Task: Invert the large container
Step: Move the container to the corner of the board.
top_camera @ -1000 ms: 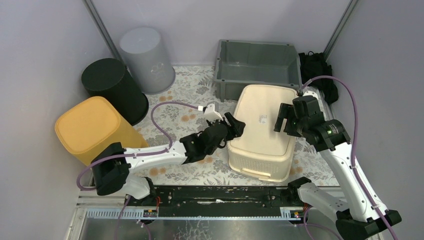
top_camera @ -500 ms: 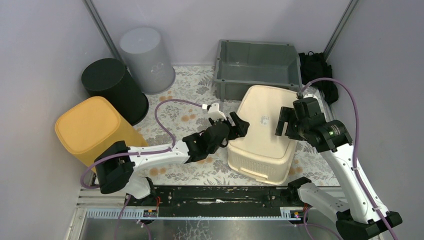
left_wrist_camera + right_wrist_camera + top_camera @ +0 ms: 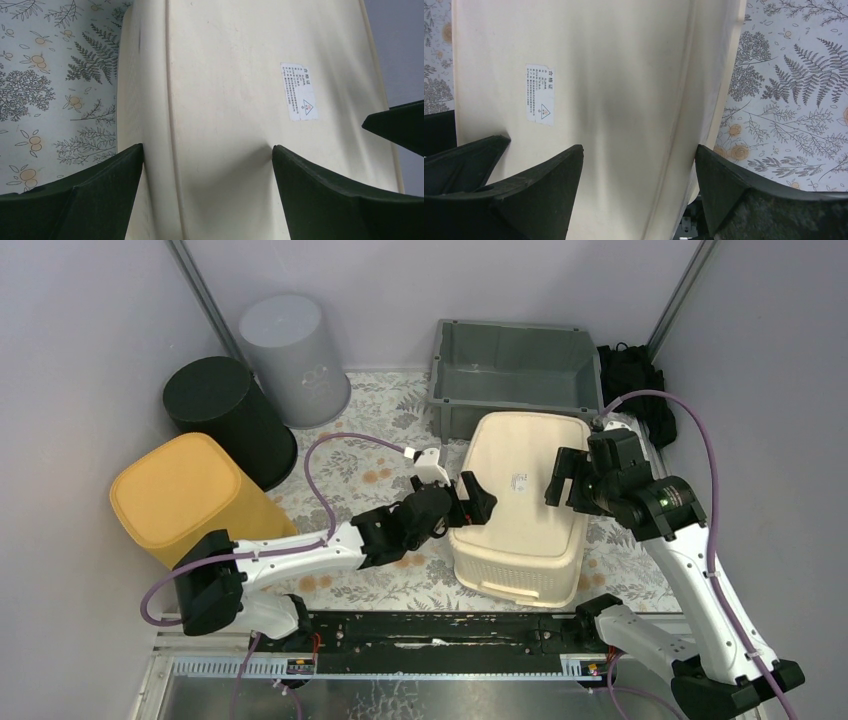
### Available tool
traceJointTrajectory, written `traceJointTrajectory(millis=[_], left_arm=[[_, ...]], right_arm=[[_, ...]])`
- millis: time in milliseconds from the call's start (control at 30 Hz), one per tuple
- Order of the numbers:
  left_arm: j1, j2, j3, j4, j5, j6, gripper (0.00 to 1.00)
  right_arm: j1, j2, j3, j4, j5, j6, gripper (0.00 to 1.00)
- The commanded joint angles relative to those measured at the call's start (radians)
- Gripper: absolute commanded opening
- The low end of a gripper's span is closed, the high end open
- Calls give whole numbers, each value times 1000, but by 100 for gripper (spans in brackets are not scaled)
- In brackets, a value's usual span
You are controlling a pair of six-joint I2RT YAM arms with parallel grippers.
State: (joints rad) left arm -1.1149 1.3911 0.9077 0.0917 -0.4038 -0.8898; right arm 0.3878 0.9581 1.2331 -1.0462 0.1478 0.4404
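Note:
The large cream container (image 3: 520, 502) lies bottom-up on the flowered tablecloth, its flat base with a white label facing up. My left gripper (image 3: 478, 498) is open at its left edge; in the left wrist view (image 3: 207, 147) one finger is on the side wall and the other on the base (image 3: 240, 75). My right gripper (image 3: 560, 480) is open over the right part of the base; in the right wrist view (image 3: 638, 147) its fingers straddle the right edge of the container (image 3: 624, 75).
A grey tote (image 3: 515, 365) stands open right behind the container. Upturned yellow (image 3: 180, 495), black (image 3: 225, 415) and grey (image 3: 295, 355) bins stand at the left. A black bundle (image 3: 630, 370) lies at the back right. A black rail (image 3: 440, 635) runs along the near edge.
The container has shifted slightly and settled a little to the near left. My left gripper has moved a bit along its left edge. My right gripper has barely moved.

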Motion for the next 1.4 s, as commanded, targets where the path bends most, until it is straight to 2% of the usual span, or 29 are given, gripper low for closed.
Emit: traceJointTrajectory(millis=[0, 133, 267, 400, 567, 867, 1167, 1300, 1367], left_arm=[[-104, 17, 32, 199, 332, -29, 100], [-97, 49, 21, 226, 347, -24, 100], [-89, 44, 6, 215, 320, -16, 100], [-80, 31, -16, 205, 303, -14, 100], [-76, 29, -33, 224, 312, -21, 100], [-76, 38, -35, 258, 348, -8, 100], [-70, 14, -14, 214, 354, 44, 100], [-67, -24, -10, 180, 329, 71, 100], [-65, -53, -16, 167, 299, 84, 100]], right_arm=[[57, 21, 37, 293, -410, 89, 86], [57, 28, 24, 274, -365, 77, 86], [57, 42, 15, 241, -236, 68, 88], [51, 81, 8, 237, -130, 41, 94], [-22, 145, -2, 283, -141, 14, 95], [-283, 225, 19, 293, -227, -71, 97], [-353, 171, 43, 239, -170, -107, 99], [-360, 153, 73, 213, -98, -114, 99], [-360, 133, 91, 222, -128, -111, 99]])
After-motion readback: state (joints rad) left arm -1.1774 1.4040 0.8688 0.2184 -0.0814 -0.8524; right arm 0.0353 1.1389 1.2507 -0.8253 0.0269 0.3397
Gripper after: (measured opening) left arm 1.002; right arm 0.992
